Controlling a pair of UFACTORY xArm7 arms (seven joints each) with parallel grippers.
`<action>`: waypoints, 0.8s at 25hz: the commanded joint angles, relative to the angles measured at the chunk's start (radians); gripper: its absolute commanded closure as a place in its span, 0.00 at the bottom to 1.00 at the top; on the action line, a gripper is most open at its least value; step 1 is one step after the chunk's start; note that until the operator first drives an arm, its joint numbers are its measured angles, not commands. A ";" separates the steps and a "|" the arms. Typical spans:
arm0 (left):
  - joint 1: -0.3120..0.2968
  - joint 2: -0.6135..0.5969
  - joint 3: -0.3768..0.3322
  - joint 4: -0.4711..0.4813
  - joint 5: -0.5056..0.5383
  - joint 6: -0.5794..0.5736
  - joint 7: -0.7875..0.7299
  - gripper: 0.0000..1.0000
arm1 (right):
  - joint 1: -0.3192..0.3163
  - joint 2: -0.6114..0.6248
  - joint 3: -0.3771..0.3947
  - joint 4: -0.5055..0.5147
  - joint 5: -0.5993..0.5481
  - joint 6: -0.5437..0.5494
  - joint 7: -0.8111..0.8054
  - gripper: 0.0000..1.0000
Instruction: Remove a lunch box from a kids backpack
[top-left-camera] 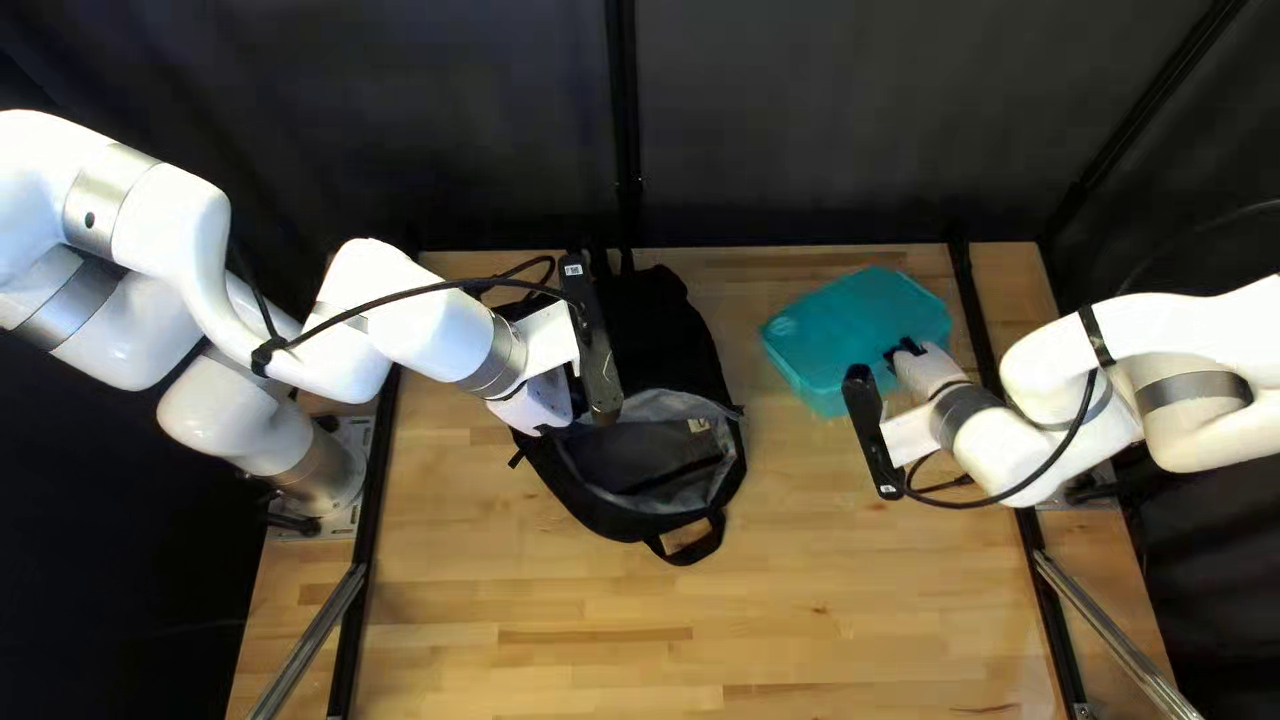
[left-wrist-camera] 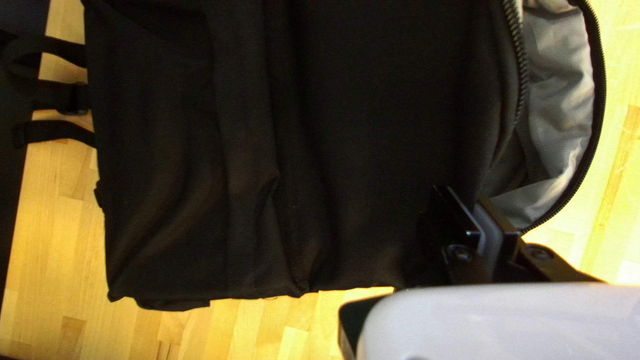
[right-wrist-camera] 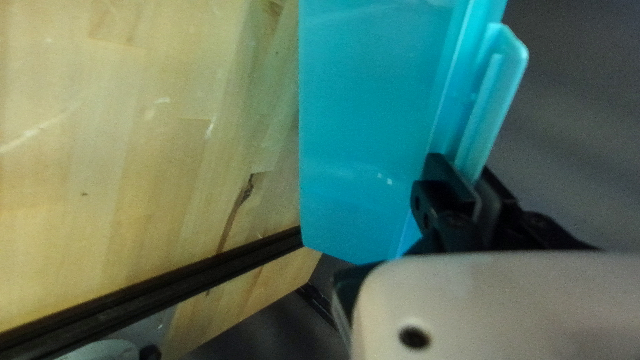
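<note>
Glossy plastic lunch box (top-left-camera: 847, 320), creased cloth backpack (top-left-camera: 660, 334) — grey-lined

Top left view: table (top-left-camera: 560, 640) bright, fairly even; curtain (top-left-camera: 800, 120) behind backpack (top-left-camera: 654, 334) dim. Left wrist view: backpack cloth sunk in deep shadow, glare on table beside backpack's open pocket (left-wrist-camera: 560, 87). Right wrist view: small glints on lunch box (right-wrist-camera: 373, 120), table slightly soft, background (right-wrist-camera: 580, 133) dim, blurred.
</note>
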 commanded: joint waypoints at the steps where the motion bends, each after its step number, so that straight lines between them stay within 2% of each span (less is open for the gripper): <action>1: -0.002 0.002 -0.001 0.004 -0.001 0.003 0.002 1.00 | -0.008 0.034 0.007 -0.006 -0.018 -0.032 0.036 1.00; 17: -0.006 0.010 0.002 0.008 -0.003 -0.005 0.006 1.00 | -0.011 0.110 0.039 -0.010 -0.055 -0.090 0.137 1.00; 20: -0.005 0.010 0.003 0.007 -0.003 -0.007 0.004 1.00 | -0.008 0.111 0.042 -0.022 -0.058 -0.104 0.150 0.90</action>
